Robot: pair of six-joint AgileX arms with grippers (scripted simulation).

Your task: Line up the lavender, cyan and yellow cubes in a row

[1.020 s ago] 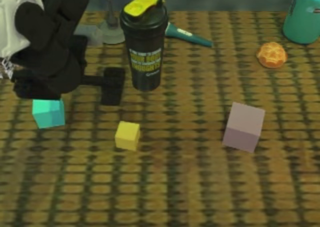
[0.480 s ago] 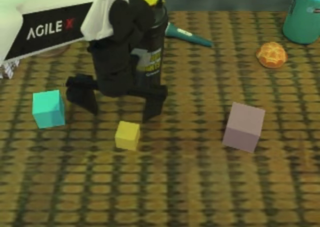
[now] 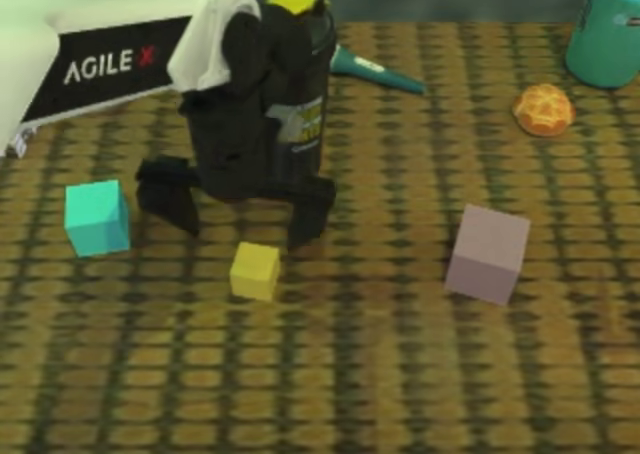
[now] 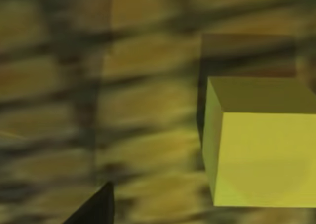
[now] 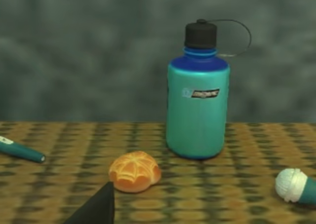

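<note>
Woven-pattern table (image 3: 400,374), cyan cube (image 3: 96,217), yellow cube (image 3: 254,271), lavender cube (image 3: 488,253), bun (image 3: 544,109), shaker bottle (image 3: 308,124)

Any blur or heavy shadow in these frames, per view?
Top view: soft throughout, left gripper shades the mat beside the yellow cube. Left wrist view: mat smeared, yellow cube sharper, dark shadow behind it. Right wrist view: evenly lit, teal bottle and bun clear.

Three cubes: lavender cube (image 3: 488,253), cyan cube (image 3: 97,217), yellow cube (image 3: 255,270). One teal bottle (image 5: 197,103), one bun (image 5: 134,171).
</note>
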